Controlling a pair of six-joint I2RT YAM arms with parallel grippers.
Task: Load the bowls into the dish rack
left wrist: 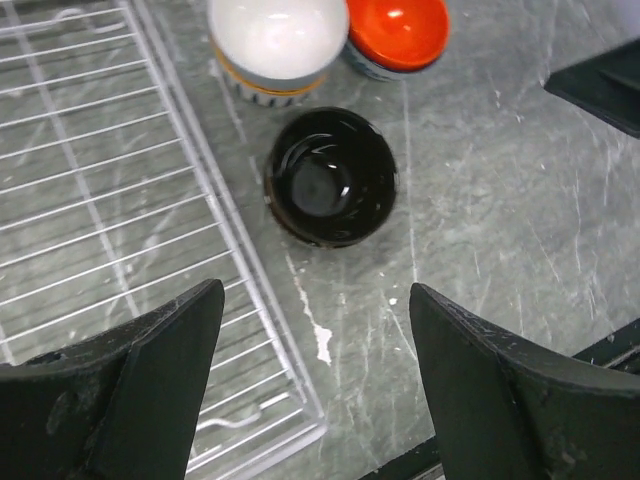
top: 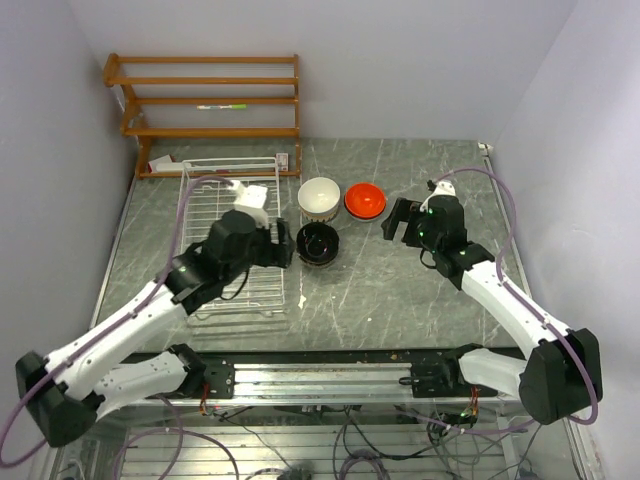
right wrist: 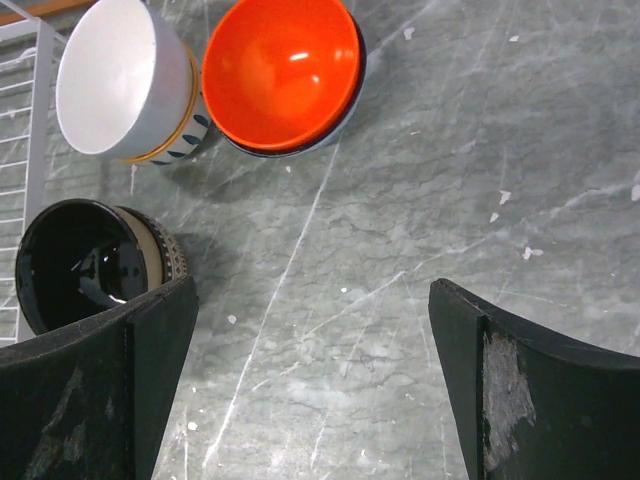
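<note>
The dish rack point(top: 228, 232) lay flat on the grey marbled desk point(top: 370, 290), under and to the left of the left hand point(left wrist: 315, 296). Its white wires filled the wrist view on the left finger's side, and its right rim ran between the two fingers. Beyond the rack, against the back wall, stood a wooden shelf unit point(top: 205, 98).

The left hand was spread wide, both dark fingers well apart and nothing between them. It hung above the desk right at the rack's edge. Straight ahead of it, in line with the gap between its fingers but clear of both, the black bowl point(left wrist: 332, 178) stood upright on the desk, just beside the rack's rim and outside it. Farther ahead stood the white bowl point(left wrist: 278, 40), with an orange band and dark marks on its outer wall. Just to its right was the orange bowl point(right wrist: 283, 72), also upright; whether these two touched could not be told.

The right hand point(right wrist: 312, 290) was likewise open, fingers far apart and gripping nothing, above bare desk. The orange bowl lay ahead of it, toward its left finger. The white bowl lay farther left, and the black bowl sat close by its left fingertip, partly hidden behind it. All three bowls stood on the desk, none in the rack.
</note>
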